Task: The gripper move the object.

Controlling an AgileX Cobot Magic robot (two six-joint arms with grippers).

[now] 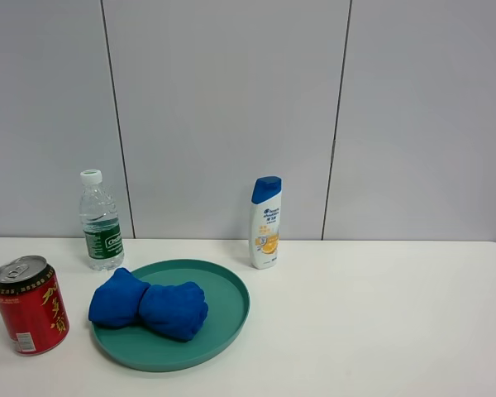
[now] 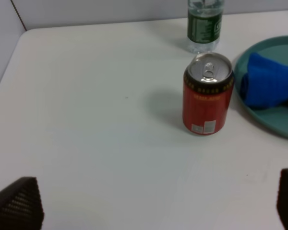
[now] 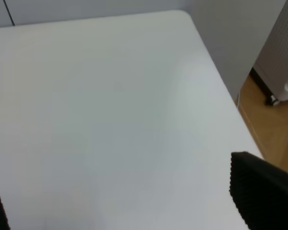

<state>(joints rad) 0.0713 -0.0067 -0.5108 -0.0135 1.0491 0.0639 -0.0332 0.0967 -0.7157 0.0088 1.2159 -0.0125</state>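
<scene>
A red drink can (image 1: 30,304) stands at the table's front left; it also shows in the left wrist view (image 2: 207,95). A blue soft bundle (image 1: 150,305) lies on a teal plate (image 1: 228,291), seen too in the left wrist view (image 2: 268,79). A clear water bottle (image 1: 100,222) and a white shampoo bottle (image 1: 265,223) stand upright at the back. My left gripper (image 2: 153,203) is open and empty, well short of the can. My right gripper (image 3: 129,208) is open and empty over bare table. Neither gripper shows in the high view.
The white table (image 1: 380,322) meets a grey panelled wall at the back. In the right wrist view the table's corner and side edge (image 3: 221,86) drop to a wooden floor (image 3: 273,129) with a white appliance (image 3: 285,52) beside it.
</scene>
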